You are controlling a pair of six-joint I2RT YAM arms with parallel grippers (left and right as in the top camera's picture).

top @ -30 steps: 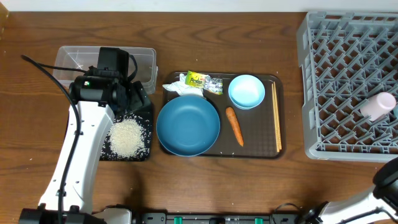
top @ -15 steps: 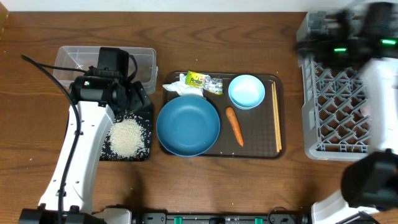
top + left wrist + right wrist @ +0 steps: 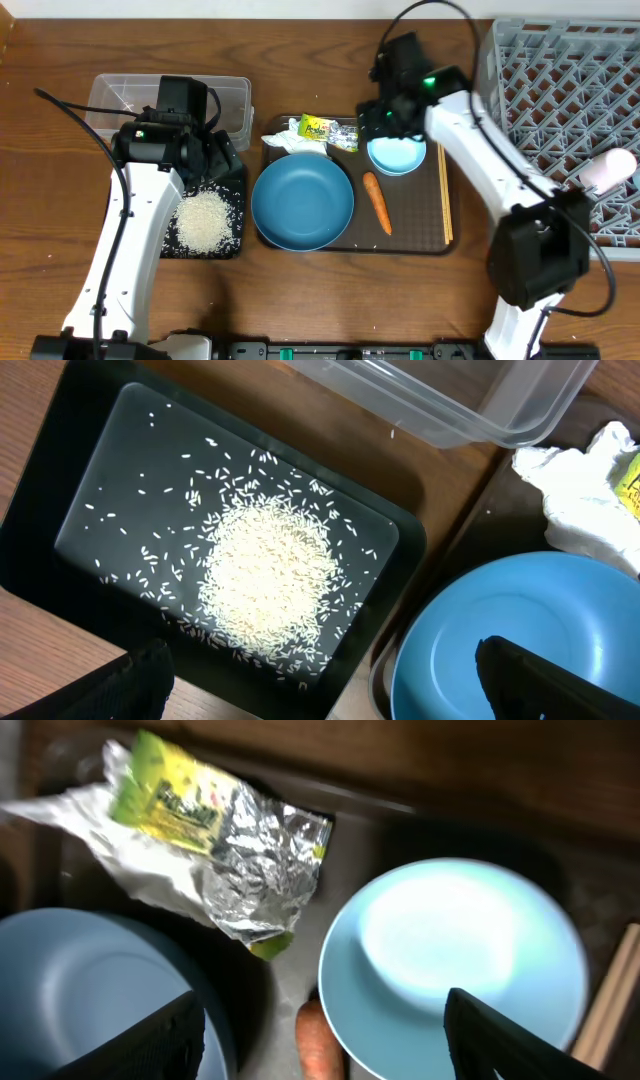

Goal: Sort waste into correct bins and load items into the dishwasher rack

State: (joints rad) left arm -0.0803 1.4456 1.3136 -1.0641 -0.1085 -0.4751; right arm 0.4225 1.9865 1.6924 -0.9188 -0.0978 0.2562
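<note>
Swinging off the dishwasher rack (image 3: 580, 80), the right gripper (image 3: 320, 1025) now hangs released over the light-blue cup (image 3: 455, 965), probably its next load. The left gripper (image 3: 325, 678) is released too.

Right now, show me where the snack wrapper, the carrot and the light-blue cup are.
snack wrapper (image 3: 255, 870): right wrist view, on its crumpled silver foil.
carrot (image 3: 377, 203): overhead view, halfway along its body.
light-blue cup (image 3: 455, 960): right wrist view, on its inside bottom.
</note>
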